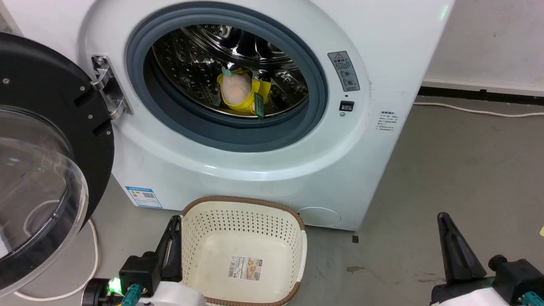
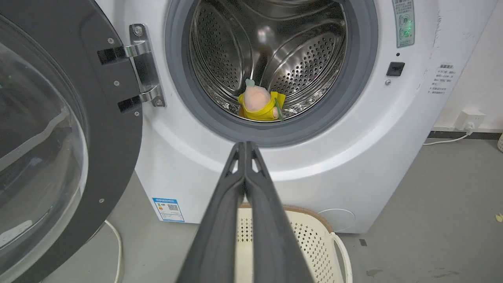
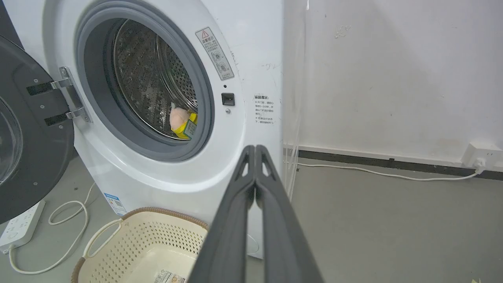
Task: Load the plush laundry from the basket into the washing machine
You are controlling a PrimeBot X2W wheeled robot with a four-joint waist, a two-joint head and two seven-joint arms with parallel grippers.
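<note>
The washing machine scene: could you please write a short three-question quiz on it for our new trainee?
1. True or false: the plush laundry lies inside the washing machine.
2. What does the basket hold? A) a towel B) just its sticker label C) the plush laundry
3. Fill in: the left gripper and the right gripper both have their fingers ____.
Key: 1 true; 2 B; 3 shut.
</note>
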